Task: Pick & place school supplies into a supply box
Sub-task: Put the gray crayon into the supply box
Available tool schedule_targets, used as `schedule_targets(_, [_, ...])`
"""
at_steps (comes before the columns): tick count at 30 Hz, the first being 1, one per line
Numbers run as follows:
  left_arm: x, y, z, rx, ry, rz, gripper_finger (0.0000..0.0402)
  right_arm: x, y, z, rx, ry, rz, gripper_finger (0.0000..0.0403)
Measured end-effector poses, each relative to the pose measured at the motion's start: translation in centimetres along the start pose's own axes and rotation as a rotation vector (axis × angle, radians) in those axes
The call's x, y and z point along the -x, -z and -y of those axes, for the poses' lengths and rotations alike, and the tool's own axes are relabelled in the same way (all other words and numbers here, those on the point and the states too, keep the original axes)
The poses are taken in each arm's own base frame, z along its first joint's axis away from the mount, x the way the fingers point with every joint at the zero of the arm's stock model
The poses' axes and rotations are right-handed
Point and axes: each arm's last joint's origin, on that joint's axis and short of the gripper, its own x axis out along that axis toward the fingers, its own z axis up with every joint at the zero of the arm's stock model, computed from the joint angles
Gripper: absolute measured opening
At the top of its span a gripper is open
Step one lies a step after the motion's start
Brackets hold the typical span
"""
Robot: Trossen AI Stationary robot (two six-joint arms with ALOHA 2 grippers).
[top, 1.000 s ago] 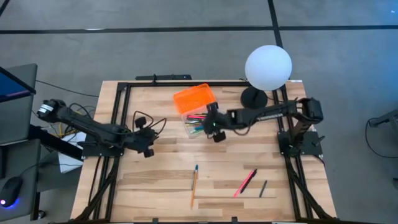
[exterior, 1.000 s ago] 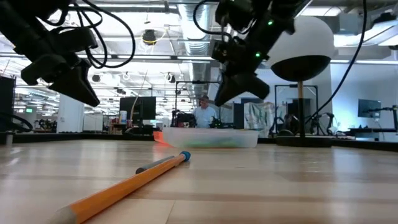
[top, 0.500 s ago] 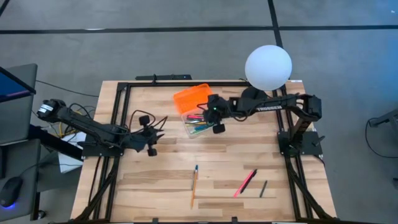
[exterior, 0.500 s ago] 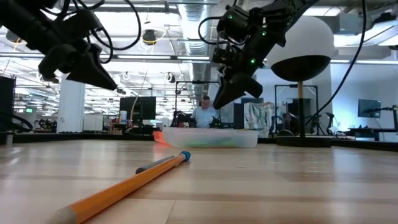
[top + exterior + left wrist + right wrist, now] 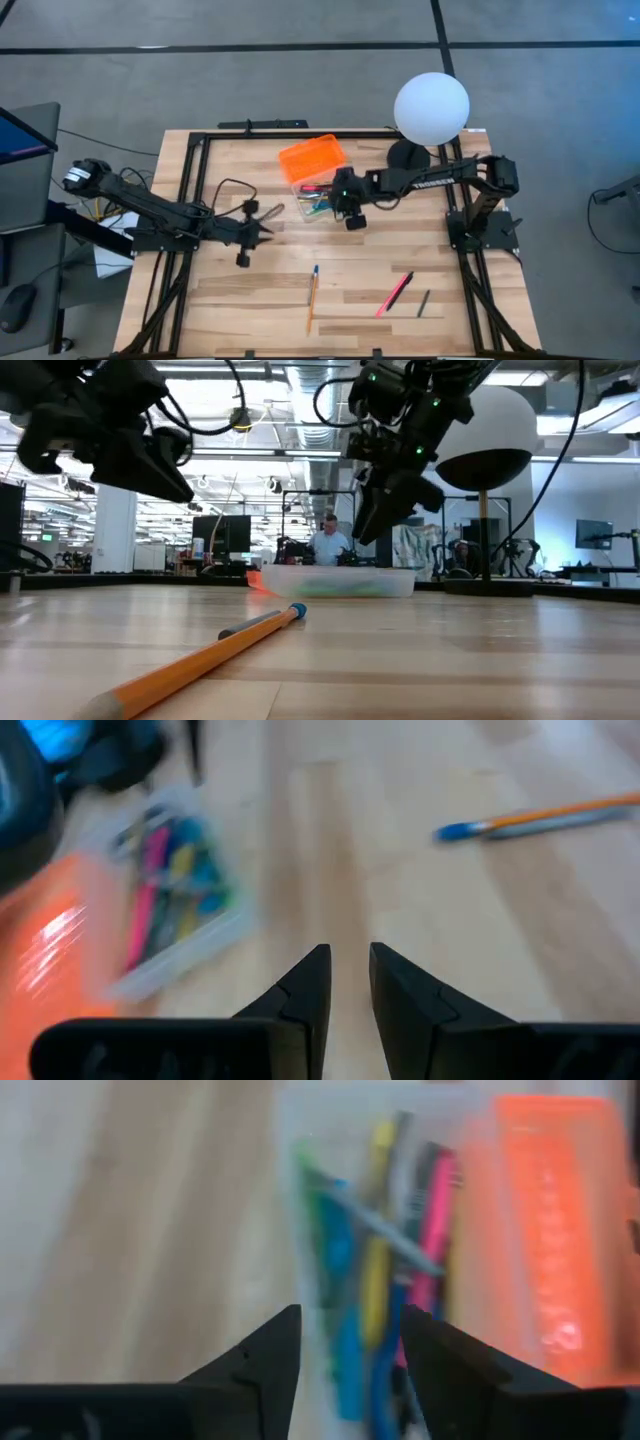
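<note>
Supply box (image 5: 318, 196) near table's far edge, orange lid (image 5: 311, 158) open, pens inside. I see right gripper (image 5: 338, 201) above box, jaws apart, empty. Left gripper (image 5: 263, 221) mid-table, jaws narrow, empty. Pencil (image 5: 311, 301) near front edge.

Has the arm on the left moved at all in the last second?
Yes. The left gripper has slid right across the table, closer to the supply box.
</note>
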Motion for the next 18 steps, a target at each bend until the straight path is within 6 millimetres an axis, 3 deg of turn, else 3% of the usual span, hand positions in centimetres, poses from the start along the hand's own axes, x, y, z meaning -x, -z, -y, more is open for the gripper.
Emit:
schedule_targets(10, [-5.7,-0.5,2.7,-0.265,0.235,0.207,0.0068,1.1,-1.3,-6.0,-0.002,-0.113,-0.072,0.0115])
schedule_targets(18, [-11.1,-2.4,4.8,-0.317,0.392,0.211,0.0068,2.2,-0.4,-9.0,-0.088,0.048,-0.266,0.0091])
